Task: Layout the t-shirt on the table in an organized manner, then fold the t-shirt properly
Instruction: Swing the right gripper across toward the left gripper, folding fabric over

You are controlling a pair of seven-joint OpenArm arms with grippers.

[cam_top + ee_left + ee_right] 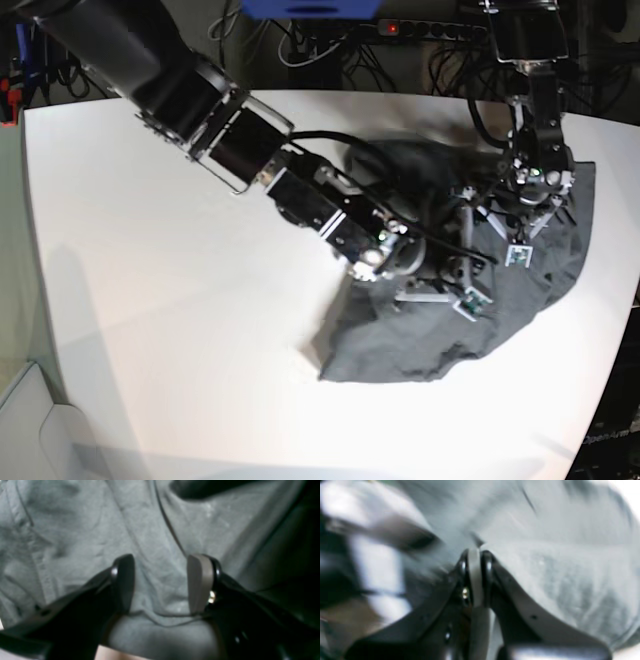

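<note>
Closest to my lens on the left wrist view is the left gripper [160, 583]: its two fingers stand well apart, one black, one with a pale grey pad [198, 582], and the t-shirt [155, 537] fills the gap between them and everything beyond. A hem edge of the cloth runs across just under the fingertips. Nothing is pinched there; the fingers are spread over wrinkled fabric, and I cannot tell whether they touch it.

On the right wrist view, which is badly blurred, I see the right gripper [475, 555] with its fingers pressed together on a pale strip. Grey cloth bunches right at the tips toward 12 o'clock and falls away toward 3 o'clock. It looks clamped on a fold of the shirt, though the blur keeps me from being sure of the exact bite.

From the base view, the shirt lies crumpled on the table [160, 300], at roughly 3 o'clock from the table's middle, reaching the right edge. The right arm stretches in from 10 o'clock and ends on the heap; the left arm comes down from 1 o'clock onto the shirt's upper right part.
</note>
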